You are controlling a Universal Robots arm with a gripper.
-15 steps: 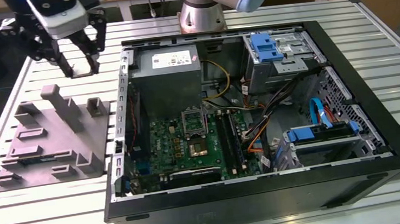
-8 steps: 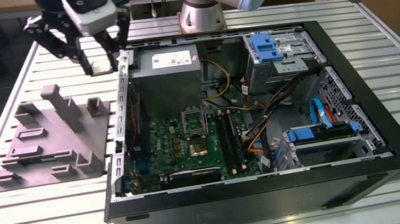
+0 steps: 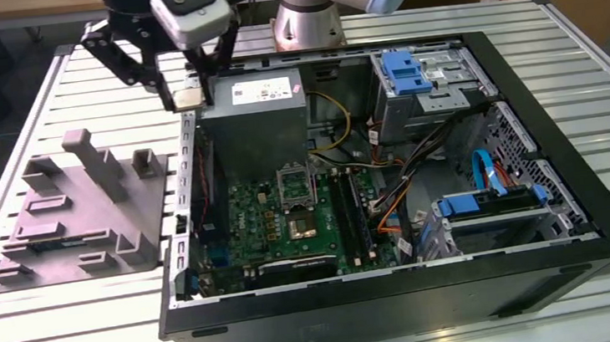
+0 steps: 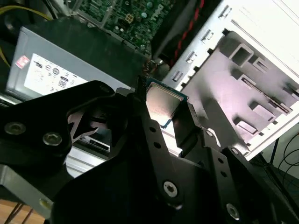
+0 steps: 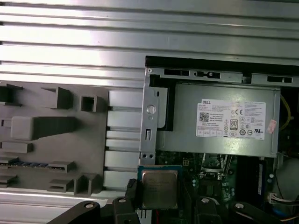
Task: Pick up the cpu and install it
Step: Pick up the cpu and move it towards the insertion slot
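Aloft, the gripper (image 3: 188,98) pinches opposite cpu (image 5: 159,189) edges over the case wall (image 3: 190,169)

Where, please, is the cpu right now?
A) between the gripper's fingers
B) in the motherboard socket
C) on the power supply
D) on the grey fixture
A: in the first wrist view the gripper clamps the cpu by its edges, clear of the grey fixture.

- The cpu (image 5: 159,189) is a small, thin square chip with a silvery-grey metal top and a darker blue-green border.
- It is off every surface, clamped by two opposite edges in the gripper (image 5: 159,198).
- In the first wrist view its metal top faces the camera.
- In the exterior view it seems to hang over the computer case (image 3: 578,220), at the wall beside the power supply (image 3: 261,121).
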